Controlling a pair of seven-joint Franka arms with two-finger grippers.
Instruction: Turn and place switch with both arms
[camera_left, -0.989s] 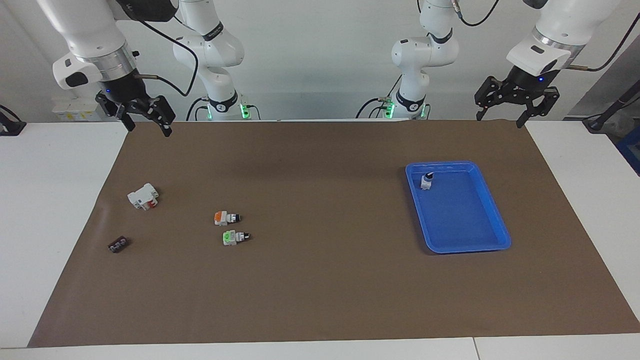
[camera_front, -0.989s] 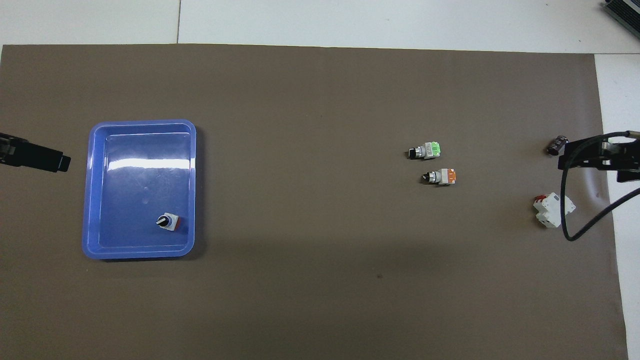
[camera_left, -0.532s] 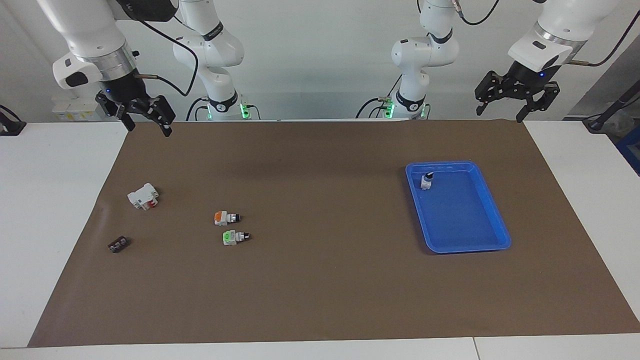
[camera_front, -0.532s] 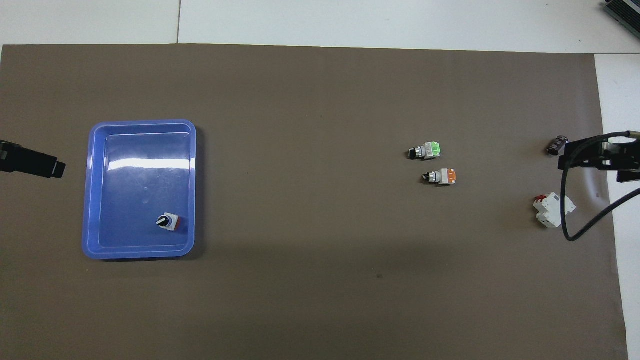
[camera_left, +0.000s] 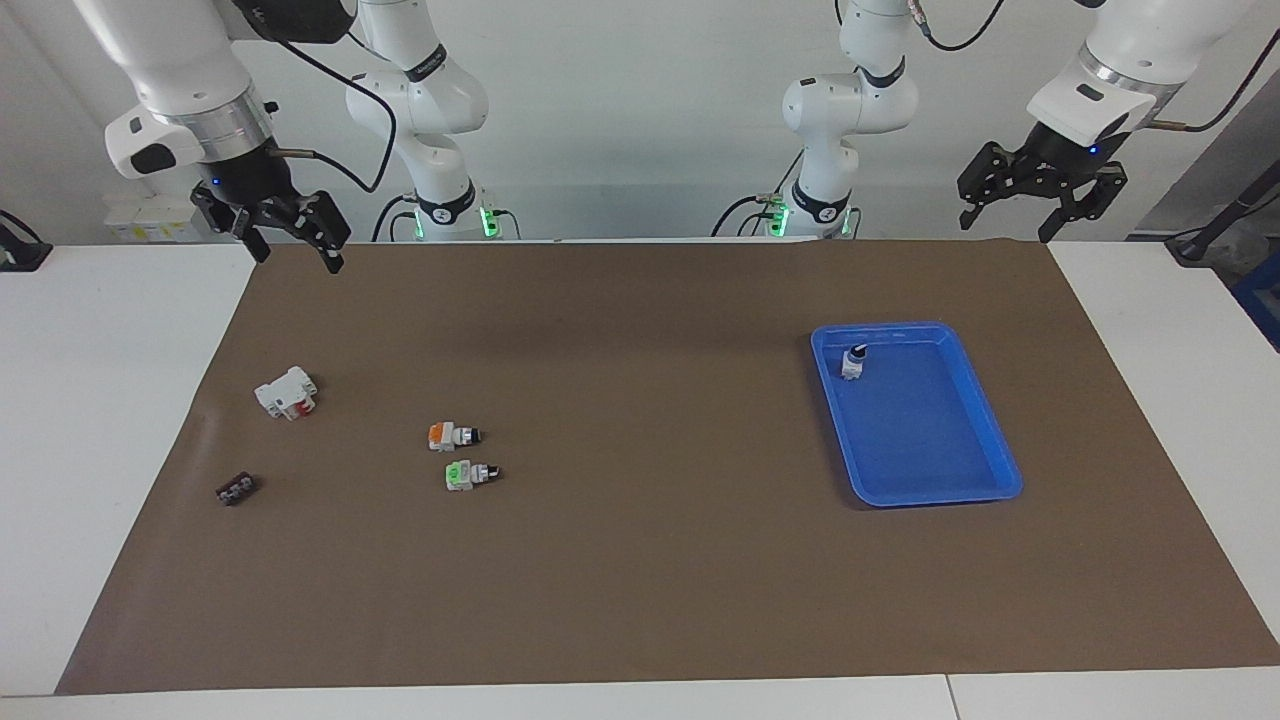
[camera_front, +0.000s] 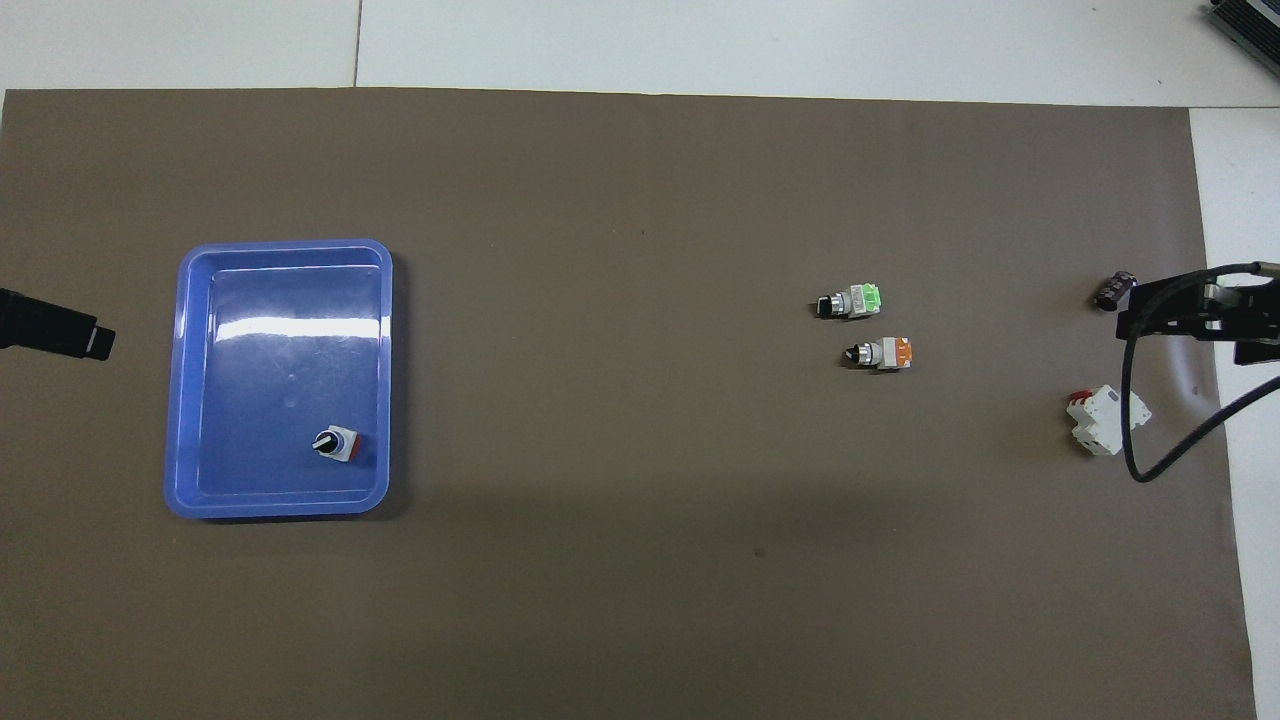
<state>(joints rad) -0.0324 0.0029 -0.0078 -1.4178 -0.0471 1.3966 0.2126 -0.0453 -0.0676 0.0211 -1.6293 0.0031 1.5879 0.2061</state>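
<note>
On the brown mat (camera_left: 640, 560), toward the right arm's end, the switch (camera_left: 453, 435) lies on its side, knob at 3 o'clock in the facing view, a green-ended switch (camera_left: 470, 474) just beside it. A second orange switch (camera_left: 853, 362) stands upright in the blue tray (camera_left: 1000, 470), presumably placed. Right gripper (camera_left: 296, 242) and left gripper (camera_left: 1005, 218) hang raised and spread, holding nothing. Overhead, both grippers are cut off at the frame edges.
</note>
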